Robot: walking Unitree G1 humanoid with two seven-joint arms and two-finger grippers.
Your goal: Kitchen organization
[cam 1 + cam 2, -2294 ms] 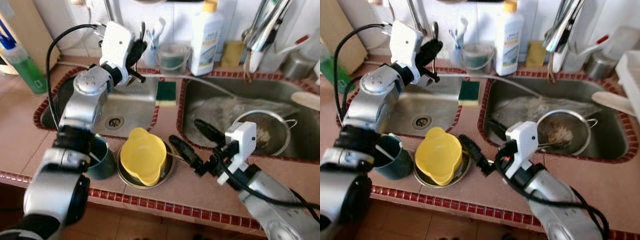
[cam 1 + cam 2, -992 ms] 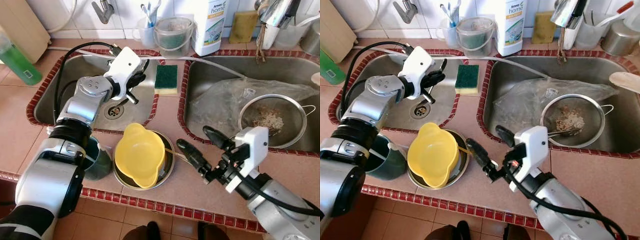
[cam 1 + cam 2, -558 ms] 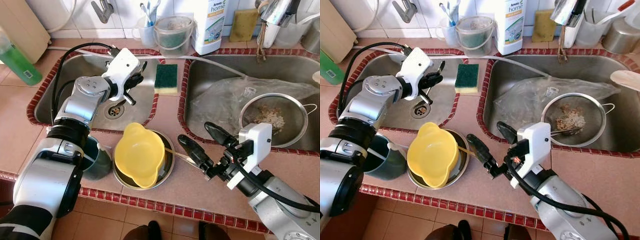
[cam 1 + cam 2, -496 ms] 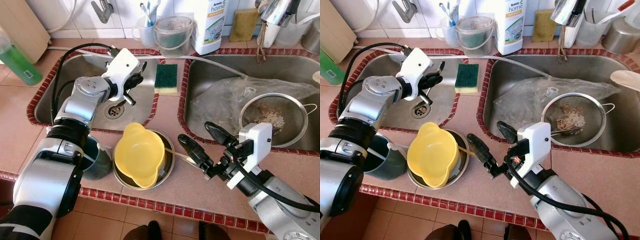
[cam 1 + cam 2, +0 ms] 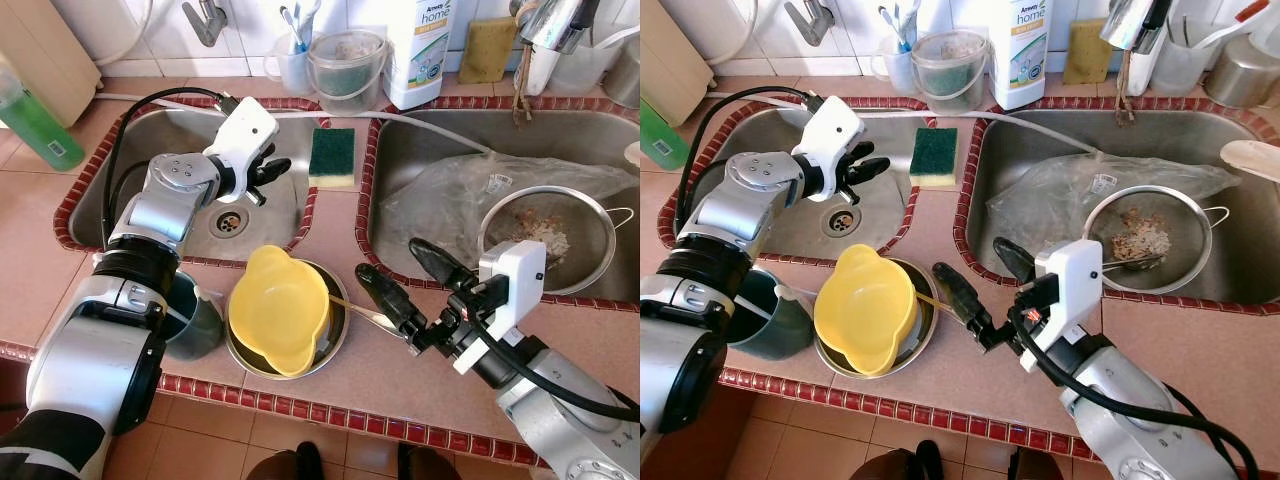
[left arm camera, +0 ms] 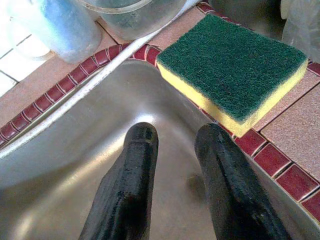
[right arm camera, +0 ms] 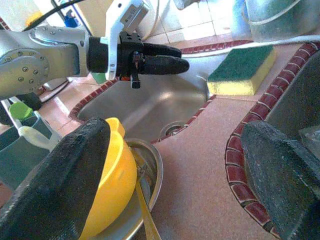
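A green-topped yellow sponge (image 5: 332,157) lies on the tiled divider between the two sinks. My left gripper (image 5: 270,172) hangs over the left sink (image 5: 180,150), its fingers pointing at the sponge and a short way from it. In the left wrist view the sponge (image 6: 232,67) lies just beyond the fingertips (image 6: 142,135), which stand slightly apart with nothing between them. My right gripper (image 5: 395,265) is wide open over the front counter, beside a yellow bowl (image 5: 278,312) nested in a steel bowl (image 5: 338,335).
A teal mug (image 5: 195,320) stands left of the bowls. The right sink holds a strainer (image 5: 545,235) with food scraps and a plastic bag (image 5: 450,190). A detergent bottle (image 5: 418,50), a clear tub (image 5: 345,65) and a green bottle (image 5: 35,120) line the back.
The camera has tipped down since the oldest frames. My left gripper came down from the sink's back edge into the basin and turned its fingers toward the sponge. The right gripper barely shifted.
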